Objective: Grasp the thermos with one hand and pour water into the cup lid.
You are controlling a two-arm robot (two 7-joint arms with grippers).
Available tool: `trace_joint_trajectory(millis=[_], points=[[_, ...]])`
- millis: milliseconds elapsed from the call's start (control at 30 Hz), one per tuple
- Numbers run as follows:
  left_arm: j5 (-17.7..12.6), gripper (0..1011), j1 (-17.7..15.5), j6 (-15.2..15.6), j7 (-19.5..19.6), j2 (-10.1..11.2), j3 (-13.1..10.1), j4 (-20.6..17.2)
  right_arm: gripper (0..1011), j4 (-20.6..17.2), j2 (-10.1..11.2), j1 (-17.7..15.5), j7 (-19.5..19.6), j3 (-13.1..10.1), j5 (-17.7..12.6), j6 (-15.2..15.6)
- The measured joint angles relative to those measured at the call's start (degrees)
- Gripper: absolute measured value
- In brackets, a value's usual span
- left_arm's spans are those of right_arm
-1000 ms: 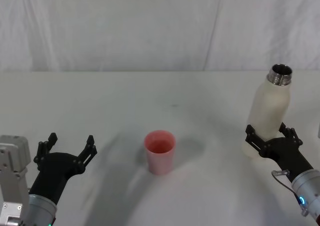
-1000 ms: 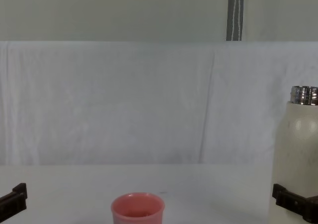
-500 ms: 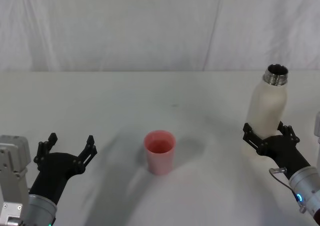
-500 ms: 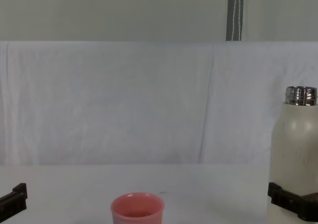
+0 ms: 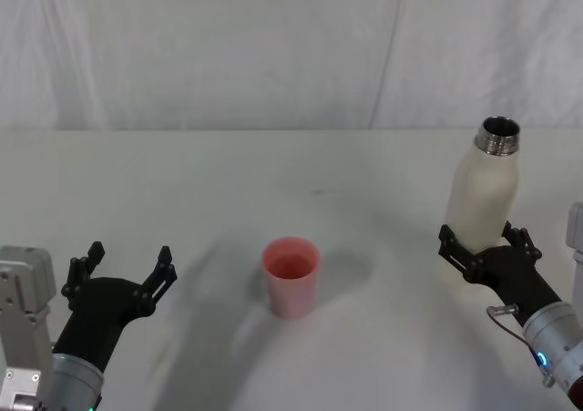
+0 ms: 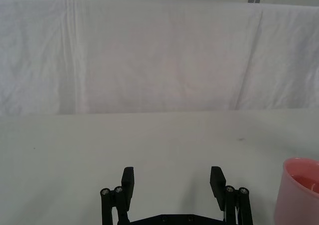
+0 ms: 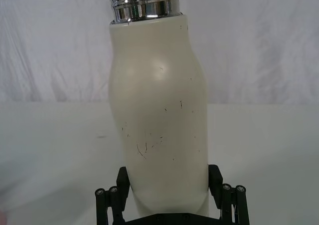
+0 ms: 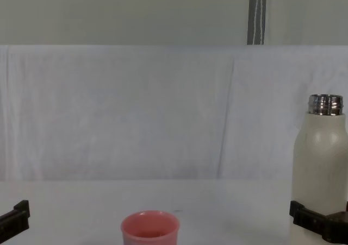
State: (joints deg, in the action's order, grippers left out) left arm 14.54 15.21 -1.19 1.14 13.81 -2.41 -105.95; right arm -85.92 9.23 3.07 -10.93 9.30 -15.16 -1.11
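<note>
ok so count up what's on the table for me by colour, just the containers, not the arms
Cream-white: 1, the thermos, held low on its body by the right gripper.
Salmon-pink: 1, the cup lid, standing alone mid-table.
Total: 2.

A cream-white matte thermos stands at about three o'clock in the head view, topped with a shiny silver steel neck; faint dark scuff marks fleck its body. Black fingers of the right gripper clasp its lower part, on a grey wrist. A salmon-pink cup lid sits near the centre, its inside the same pink. The left gripper, black with a grey wrist, is at eight o'clock. The desk is plain white, and the backdrop is white cloth with soft grey creases.
</note>
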Motion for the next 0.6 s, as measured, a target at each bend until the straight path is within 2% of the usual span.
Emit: trace_joint_trajectory(millis=[600], points=[[0.00,1001,0.00,0.00,0.00,0.00,0.00,0.00,960,-0.01,0.00,-0.08,-0.05,-0.12,-0.09,0.03]])
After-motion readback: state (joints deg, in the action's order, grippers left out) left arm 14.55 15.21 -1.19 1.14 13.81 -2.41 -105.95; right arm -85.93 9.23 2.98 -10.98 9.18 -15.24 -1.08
